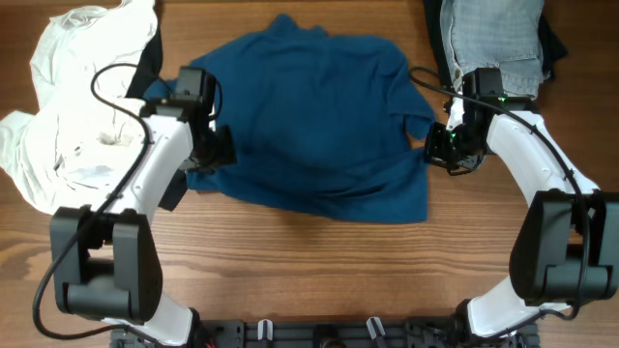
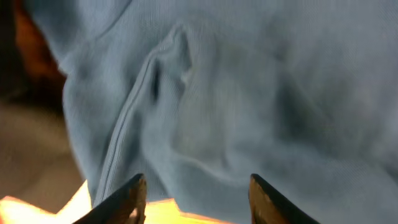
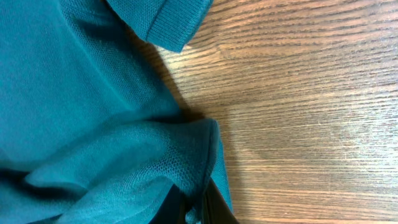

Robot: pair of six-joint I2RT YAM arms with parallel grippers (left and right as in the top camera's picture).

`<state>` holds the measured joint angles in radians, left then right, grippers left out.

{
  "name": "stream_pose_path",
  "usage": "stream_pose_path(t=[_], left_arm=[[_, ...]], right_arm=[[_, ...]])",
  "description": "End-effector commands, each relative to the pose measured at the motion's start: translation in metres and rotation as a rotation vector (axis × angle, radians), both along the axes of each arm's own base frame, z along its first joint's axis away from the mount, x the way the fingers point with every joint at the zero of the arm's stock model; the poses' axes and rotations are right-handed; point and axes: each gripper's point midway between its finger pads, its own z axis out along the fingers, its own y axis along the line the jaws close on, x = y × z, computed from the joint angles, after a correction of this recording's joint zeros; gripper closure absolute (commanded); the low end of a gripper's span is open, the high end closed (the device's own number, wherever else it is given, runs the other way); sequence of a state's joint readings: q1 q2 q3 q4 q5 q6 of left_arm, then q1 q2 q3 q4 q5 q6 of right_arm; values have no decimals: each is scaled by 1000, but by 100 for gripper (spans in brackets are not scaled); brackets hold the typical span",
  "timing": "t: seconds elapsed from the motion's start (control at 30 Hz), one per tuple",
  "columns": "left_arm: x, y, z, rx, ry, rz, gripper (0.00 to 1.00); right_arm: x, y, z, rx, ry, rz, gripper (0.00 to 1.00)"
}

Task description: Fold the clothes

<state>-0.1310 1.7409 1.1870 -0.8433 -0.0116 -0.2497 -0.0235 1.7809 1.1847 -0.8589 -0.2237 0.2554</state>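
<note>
Eyes on the dark-blue shirt [image 1: 319, 116], lying spread between the two claws on the wooden surface [image 1: 319, 271]. The right claw [image 3: 196, 205] is clamping a bunched edge of it, likely readying to carry that side over. The left claw [image 2: 196, 199] is standing open, fabric just ahead of its tips, nothing pinched. A white garment [image 1: 68, 106] is heaping outside the left claw, a pale grey garment [image 1: 493, 34] beyond the right.

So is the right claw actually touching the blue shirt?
Touching. The right wrist view shows the shirt bunched into the shut right claw, its edge pinched between the tips.
</note>
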Motion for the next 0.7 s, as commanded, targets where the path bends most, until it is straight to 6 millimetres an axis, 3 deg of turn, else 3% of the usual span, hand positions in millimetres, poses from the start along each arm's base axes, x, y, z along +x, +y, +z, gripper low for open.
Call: stream_pose_path(t=[0.0, 0.2, 0.33, 0.57, 0.67], left_arm=[[-6, 7, -25, 37, -6, -29, 52], [-1, 7, -42, 30, -69, -26, 56], [1, 7, -42, 29, -76, -26, 71], [17, 5, -37, 20, -147, -24, 73], [18, 5, -37, 20, -152, -23, 82]], right_arm=[[3, -2, 0, -6, -5, 17, 96], [3, -2, 0, -6, -8, 20, 96], [4, -1, 0, -6, -9, 24, 96], [4, -1, 0, -7, -10, 28, 96], [3, -1, -1, -7, -10, 32, 96]])
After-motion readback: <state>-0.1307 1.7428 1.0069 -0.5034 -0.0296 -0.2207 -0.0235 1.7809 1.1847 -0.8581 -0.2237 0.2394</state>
